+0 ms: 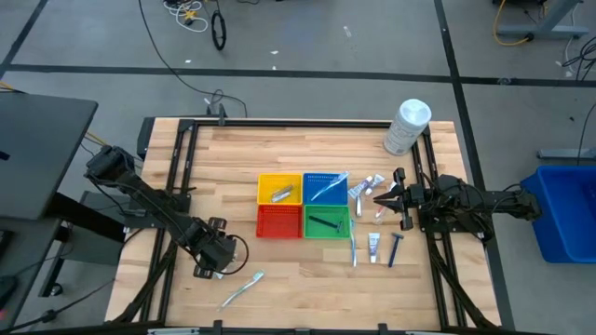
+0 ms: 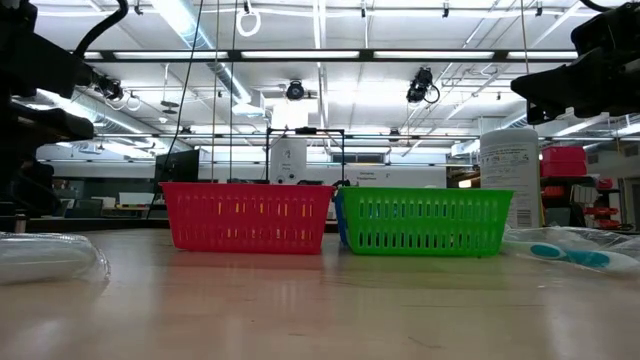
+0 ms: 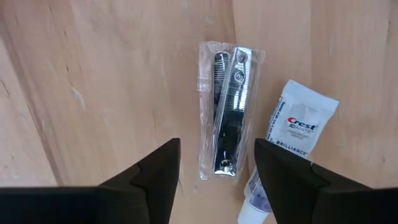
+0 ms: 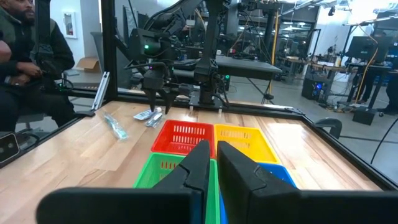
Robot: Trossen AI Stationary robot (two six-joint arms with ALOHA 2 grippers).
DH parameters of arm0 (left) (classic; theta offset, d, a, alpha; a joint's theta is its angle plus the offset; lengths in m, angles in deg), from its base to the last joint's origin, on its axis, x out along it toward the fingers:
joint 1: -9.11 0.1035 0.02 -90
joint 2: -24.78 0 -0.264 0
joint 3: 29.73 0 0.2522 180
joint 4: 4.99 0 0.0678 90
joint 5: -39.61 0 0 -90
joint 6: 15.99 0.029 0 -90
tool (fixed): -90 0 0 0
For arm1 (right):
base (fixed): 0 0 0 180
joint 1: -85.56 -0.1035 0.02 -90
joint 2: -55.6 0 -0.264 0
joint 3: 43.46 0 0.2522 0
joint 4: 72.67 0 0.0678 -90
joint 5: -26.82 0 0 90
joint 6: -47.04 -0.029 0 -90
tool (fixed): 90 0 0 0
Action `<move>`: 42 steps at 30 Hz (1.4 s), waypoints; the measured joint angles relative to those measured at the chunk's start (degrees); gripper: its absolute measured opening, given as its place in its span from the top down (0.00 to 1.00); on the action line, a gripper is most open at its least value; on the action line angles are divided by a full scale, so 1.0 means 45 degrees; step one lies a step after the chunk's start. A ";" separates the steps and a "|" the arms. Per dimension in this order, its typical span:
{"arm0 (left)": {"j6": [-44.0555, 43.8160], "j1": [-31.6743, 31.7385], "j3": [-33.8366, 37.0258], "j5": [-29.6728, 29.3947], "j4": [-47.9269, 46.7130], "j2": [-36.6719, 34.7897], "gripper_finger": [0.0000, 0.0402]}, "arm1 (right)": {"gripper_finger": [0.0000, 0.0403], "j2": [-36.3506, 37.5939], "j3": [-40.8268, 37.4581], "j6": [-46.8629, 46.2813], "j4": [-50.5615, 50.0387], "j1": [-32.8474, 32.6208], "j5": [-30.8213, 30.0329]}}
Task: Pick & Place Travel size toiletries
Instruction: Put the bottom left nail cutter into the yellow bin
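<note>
Left wrist view: left gripper (image 3: 217,152) fingers apart, straddling the wrapped nail clipper (image 3: 225,112).
Clipper: on the table, 7 o'clock of the 4 baskets (image 1: 304,205).
Risk: the toothpaste tube (image 3: 300,124) just beside may get pinched too; the slick wrap may slip.
Right gripper (image 1: 380,197): fingers together, 3 o'clock of the baskets.

"Crest 3D White" on tube (image 3: 297,127)

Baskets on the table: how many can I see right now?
4, in a two-by-two block mid-table: yellow basket beside blue basket, red basket beside green basket in the other row. None appears hidden.
</note>
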 joint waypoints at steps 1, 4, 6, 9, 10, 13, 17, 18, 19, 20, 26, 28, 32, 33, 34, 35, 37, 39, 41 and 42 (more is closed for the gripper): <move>0.0041 0.0000 0.0000 0.0000 0.0040 0.0013 0.47 | 0.90 0.0000 -0.0004 0.0005 -0.0001 -0.0004 0.0001; 0.0038 -0.0005 0.0261 0.0068 0.0529 0.0022 0.47 | 0.90 0.0003 -0.0005 0.0000 -0.0005 0.0000 0.0000; 0.0027 -0.0010 0.0484 0.0117 0.0863 0.0031 0.47 | 0.90 0.0001 -0.0005 0.0000 -0.0003 0.0000 0.0004; -0.0001 -0.0010 0.0778 0.0151 0.1102 0.0034 0.47 | 0.90 0.0003 -0.0005 0.0000 -0.0004 -0.0005 0.0002; -0.0006 -0.0010 0.0870 0.0155 0.1102 0.0034 0.47 | 0.90 0.0001 -0.0005 0.0000 0.0000 -0.0004 0.0005; -0.0006 -0.0010 0.1069 0.0225 0.1133 0.0034 0.48 | 0.90 0.0003 -0.0002 0.0000 -0.0002 -0.0002 0.0002; 0.0141 -0.0061 0.1197 0.0211 0.1202 0.0034 0.50 | 0.90 0.0000 -0.0005 0.0000 -0.0005 0.0000 0.0003; 0.0171 -0.0091 0.1245 0.0195 0.1225 0.0034 0.50 | 0.90 0.0004 -0.0001 0.0000 -0.0001 -0.0004 0.0004; 0.0191 -0.0129 0.1283 0.0152 0.1217 0.0034 0.50 | 0.90 0.0002 -0.0002 0.0000 -0.0004 -0.0004 0.0004; 0.0189 -0.0171 0.1312 0.0101 0.1219 0.0034 0.51 | 0.90 0.0000 -0.0004 0.0000 -0.0004 -0.0004 0.0004; 0.0188 -0.0199 0.1560 0.0144 0.1555 0.0019 0.53 | 0.90 0.0005 0.0000 0.0000 -0.0005 0.0000 0.0005; 0.0193 -0.0199 0.1574 0.0126 0.1558 0.0015 0.54 | 0.90 0.0000 -0.0001 0.0000 -0.0005 -0.0001 0.0005; 0.0208 -0.0189 0.1582 0.0216 0.1580 0.0015 0.58 | 0.90 0.0001 -0.0001 0.0000 0.0000 -0.0001 0.0000; 0.0210 -0.0189 0.1586 0.0233 0.1591 0.0015 0.59 | 0.90 0.0003 -0.0003 0.0000 -0.0001 -0.0002 0.0003; 0.0205 -0.0189 0.1588 0.0228 0.1597 0.0015 0.61 | 0.90 0.0003 0.0000 0.0000 -0.0003 -0.0003 0.0002; 0.0193 -0.0189 0.1588 0.0223 0.1597 0.0015 0.62 | 0.90 0.0003 -0.0005 0.0000 0.0000 0.0000 0.0005; 0.0201 -0.0189 0.1595 0.0228 0.1597 0.0015 0.66 | 0.90 0.0003 -0.0005 0.0000 -0.0001 -0.0004 0.0003; 0.0213 -0.0189 0.1598 0.0228 0.1592 0.0015 0.69 | 0.90 0.0005 -0.0005 0.0000 -0.0002 -0.0005 0.0000; 0.0213 -0.0185 0.1598 0.0234 0.1593 0.0015 0.72 | 0.90 0.0000 0.0000 0.0000 0.0000 -0.0001 0.0005; 0.0217 -0.0185 0.1598 0.0242 0.1602 0.0015 0.73 | 0.90 0.0005 -0.0005 0.0000 -0.0001 0.0000 0.0001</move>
